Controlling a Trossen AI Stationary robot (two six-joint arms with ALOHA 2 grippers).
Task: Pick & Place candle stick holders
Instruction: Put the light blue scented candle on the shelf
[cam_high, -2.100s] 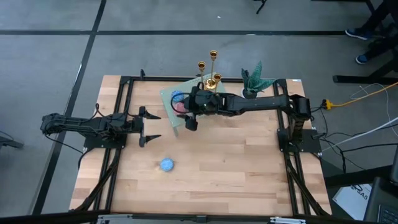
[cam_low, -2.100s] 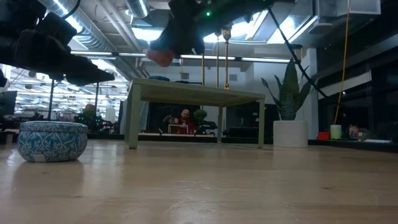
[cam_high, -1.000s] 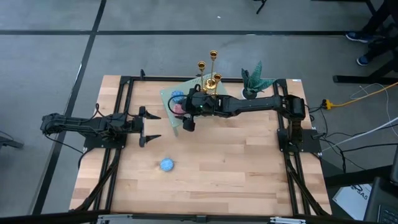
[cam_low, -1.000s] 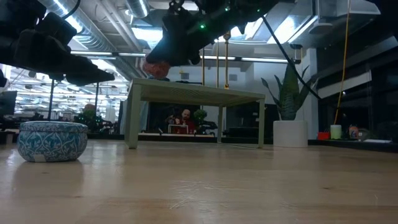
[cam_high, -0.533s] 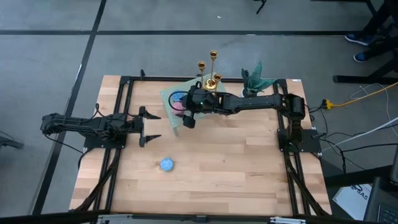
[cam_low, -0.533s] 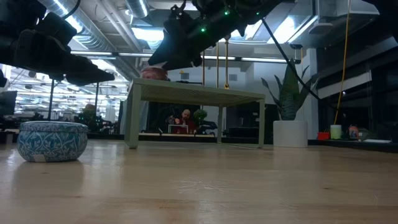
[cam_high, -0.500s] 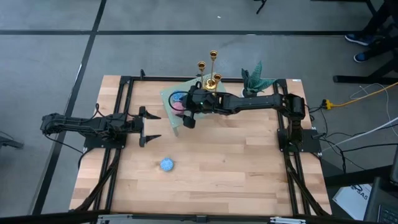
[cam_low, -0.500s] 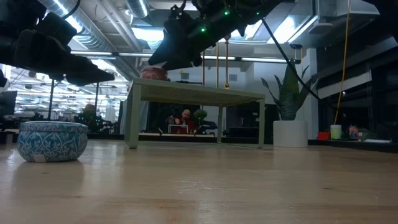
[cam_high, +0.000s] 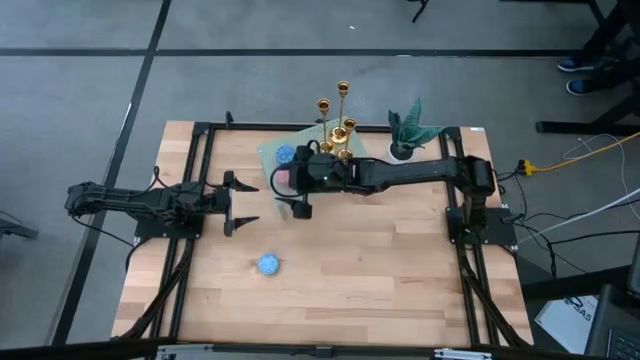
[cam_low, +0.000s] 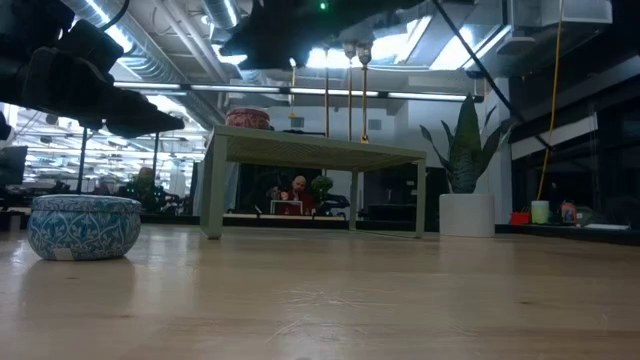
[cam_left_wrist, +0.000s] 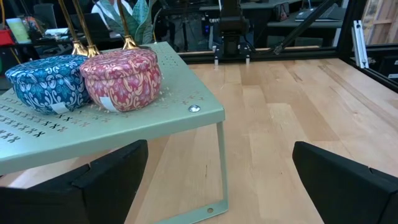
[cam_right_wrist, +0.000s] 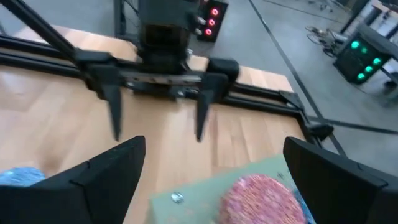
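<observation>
Three gold candle stick holders stand by their round bases on the far part of a green shelf; their thin stems rise above it. A pink tin and a blue tin sit on the same shelf. My right gripper hovers open just above the pink tin, touching nothing, high in the low view. My left gripper waits open at the table's left, level with the shelf, fingers pointing toward it.
A second blue tin sits on the bare wood toward the near edge, large in the low view. A potted plant stands at the far right beside the shelf. Black frame rails run along both table sides.
My right gripper has lowered the pink tin onto the green shelf, opened and let it go. It has then risen and drawn a little toward the table's near edge. The pink tin now rests on the shelf beside the blue one.
</observation>
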